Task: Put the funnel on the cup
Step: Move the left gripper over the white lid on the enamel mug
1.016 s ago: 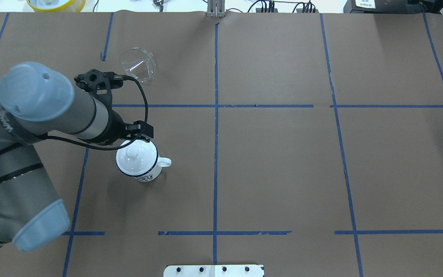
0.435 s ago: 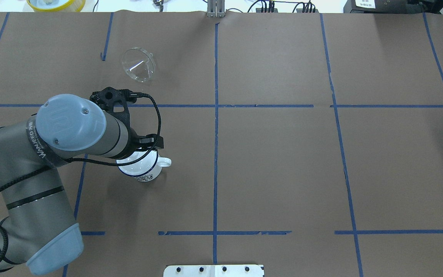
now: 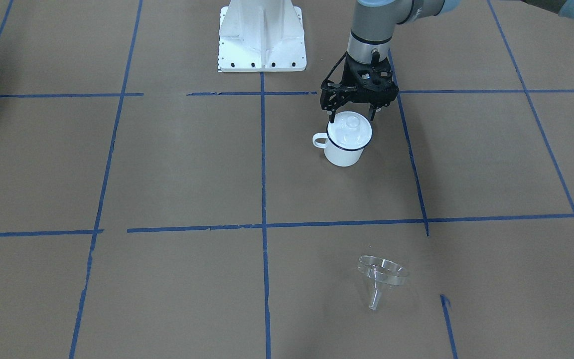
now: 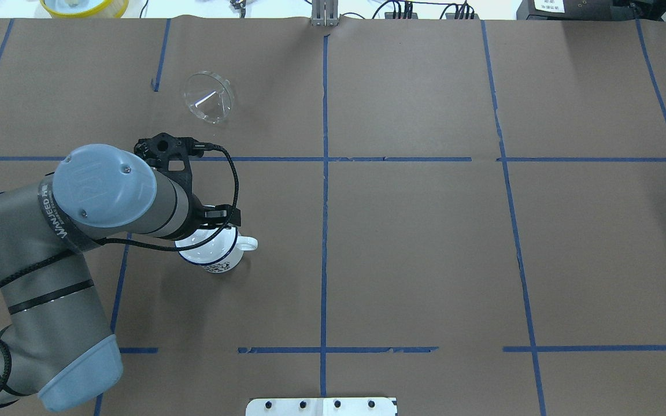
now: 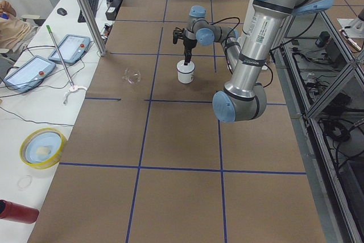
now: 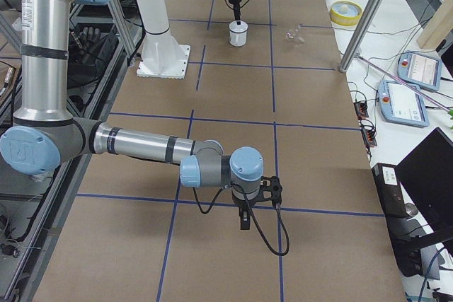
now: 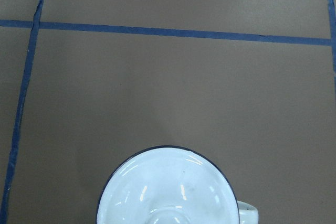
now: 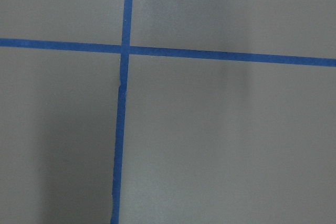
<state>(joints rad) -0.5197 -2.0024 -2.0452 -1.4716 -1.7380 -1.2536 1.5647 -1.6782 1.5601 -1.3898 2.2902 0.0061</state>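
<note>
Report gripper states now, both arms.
Left gripper: open, at the lid on the cup, holding nothing.
Right gripper: holding nothing; cannot tell if open or closed, shows only in a side view.

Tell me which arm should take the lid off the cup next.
Left. The left gripper hangs directly over the lid on the cup, fingers open on either side; the right gripper is far down the table.

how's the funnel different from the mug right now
The funnel is clear; the mug is white with a dark blue rim. The funnel lies tipped on its side; the mug stands upright. The mug carries a knobbed lid under the left end effector; the funnel lies alone. Both rest on the table.
</note>
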